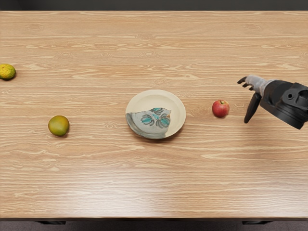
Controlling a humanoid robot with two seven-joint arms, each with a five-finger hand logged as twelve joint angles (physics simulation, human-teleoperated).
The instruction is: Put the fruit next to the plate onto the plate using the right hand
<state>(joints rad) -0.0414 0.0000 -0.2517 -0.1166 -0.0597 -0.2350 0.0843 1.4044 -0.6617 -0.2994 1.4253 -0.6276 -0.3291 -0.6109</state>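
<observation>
Your right hand [256, 91]: right edge of frame, mid-height; fingers loosely spread, thumb pointing down, grasping nothing.
Red apple [221, 109]: on table [144, 187], just left of your hand, apart from it; right of plate, not touching.
Plate [144, 102]: frame centre, cream, teal pattern.
Green-orange fruit [58, 125]: left, well apart from plate.
Yellow-green fruit [6, 71]: far left edge.

A simulator's tabletop scene. The wooden table [154, 183] spreads left of the right hand [256, 91]. A flat dark backdrop [154, 5] lies beyond.
</observation>
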